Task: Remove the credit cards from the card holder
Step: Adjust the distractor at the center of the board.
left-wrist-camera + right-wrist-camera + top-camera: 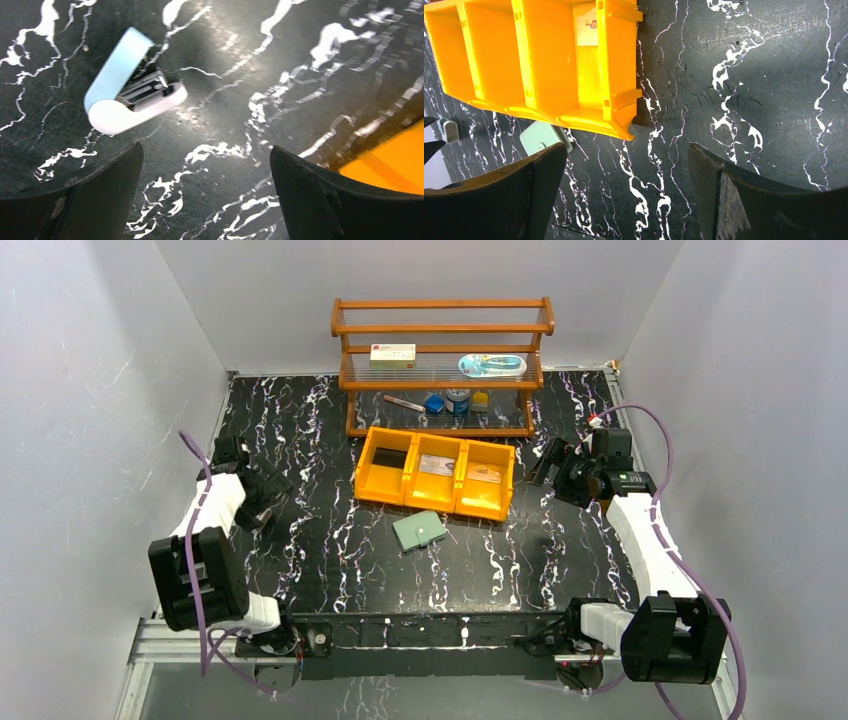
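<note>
Black fingers of the left gripper [205,192] gape wide and empty near a pale blue-and-white clip-like thing [131,90] that the top view does not show, and the right gripper [624,190] is spread just as wide, holding nothing. Part-hidden behind one of its fingers, the card holder [540,138] lies on the table [749,75] just in front of the orange bins [549,65]. It's seen whole only from above, where three credit cards [436,466] rest one per compartment. Red print on one card and on the white box [392,355] on the shelf [440,330] is too small to read.
</note>
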Tool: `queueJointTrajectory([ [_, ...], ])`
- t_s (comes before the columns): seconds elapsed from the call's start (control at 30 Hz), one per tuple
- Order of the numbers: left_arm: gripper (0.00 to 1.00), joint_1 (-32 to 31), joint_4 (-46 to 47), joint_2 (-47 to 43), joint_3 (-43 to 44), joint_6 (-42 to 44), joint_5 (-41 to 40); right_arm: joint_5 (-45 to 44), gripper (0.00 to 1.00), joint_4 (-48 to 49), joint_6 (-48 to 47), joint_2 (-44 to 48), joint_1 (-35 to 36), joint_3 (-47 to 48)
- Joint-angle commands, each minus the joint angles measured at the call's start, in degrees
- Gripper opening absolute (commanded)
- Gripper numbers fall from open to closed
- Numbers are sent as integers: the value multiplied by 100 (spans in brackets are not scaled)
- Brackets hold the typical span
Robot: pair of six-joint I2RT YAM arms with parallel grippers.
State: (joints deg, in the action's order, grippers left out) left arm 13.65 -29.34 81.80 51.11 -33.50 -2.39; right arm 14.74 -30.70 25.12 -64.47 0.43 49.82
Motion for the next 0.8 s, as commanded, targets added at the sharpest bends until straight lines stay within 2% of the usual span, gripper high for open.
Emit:
queueJointTrajectory([
  [0.0,98,-11,264,-784,11,235,1064,231,98,-24,-159,217,-6,230],
  [0.17,98,-80,709,-1100,-183,424,2889,1360,93,308,-196,327,-8,219],
  [0.27,98,-554,793,-1228,-294,481,3183,1394,90,302,-154,375,243,180],
  [0.47,96,-1951,1036,-1313,-494,323,2840,215,84,335,434,306,1913,83],
  [0.63,89,-2241,1298,-1280,-643,326,2974,-892,76,553,862,4,2858,40],
  [0.77,90,-2460,1587,-1102,-640,414,3356,-1527,81,323,772,-724,3175,470],
])
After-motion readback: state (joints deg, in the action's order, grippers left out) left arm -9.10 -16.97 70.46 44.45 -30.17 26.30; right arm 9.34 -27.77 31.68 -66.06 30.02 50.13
